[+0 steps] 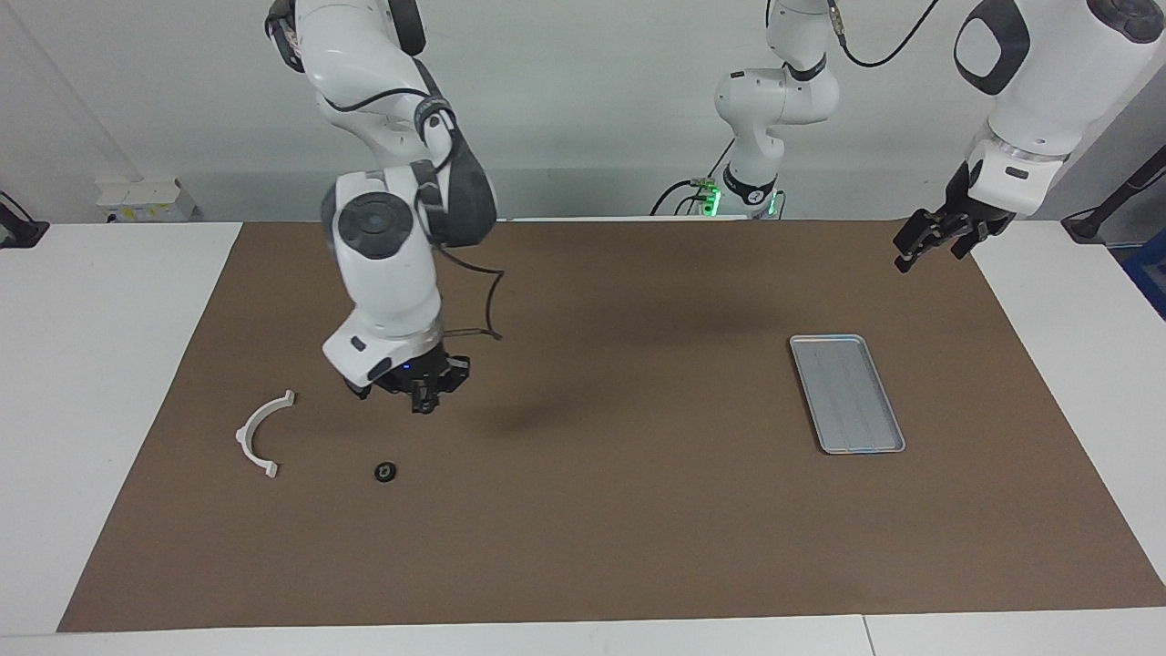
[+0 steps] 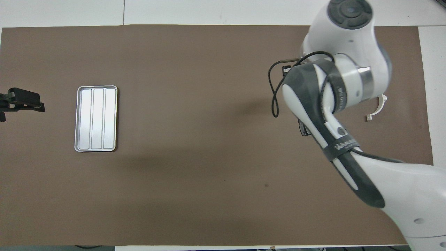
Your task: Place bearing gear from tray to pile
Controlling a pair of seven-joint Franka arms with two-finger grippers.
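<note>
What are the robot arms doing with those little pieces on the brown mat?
The right gripper is mostly closed and up in the air over the group of small parts, with nothing visibly in it. Beside it on the mat lie a white curved plastic bracket and a small black round bearing gear. The flat silver metal tray at the left arm's end has nothing on it. The left gripper waits, open, off to the side.

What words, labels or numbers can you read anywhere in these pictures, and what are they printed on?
Strap band on the right arm: white lettering, too blurred and foreshortened to read.
Pale box by the wall: small yellow marks, too small to read.
Tray, white bracket, small black ring: no writing visible.
</note>
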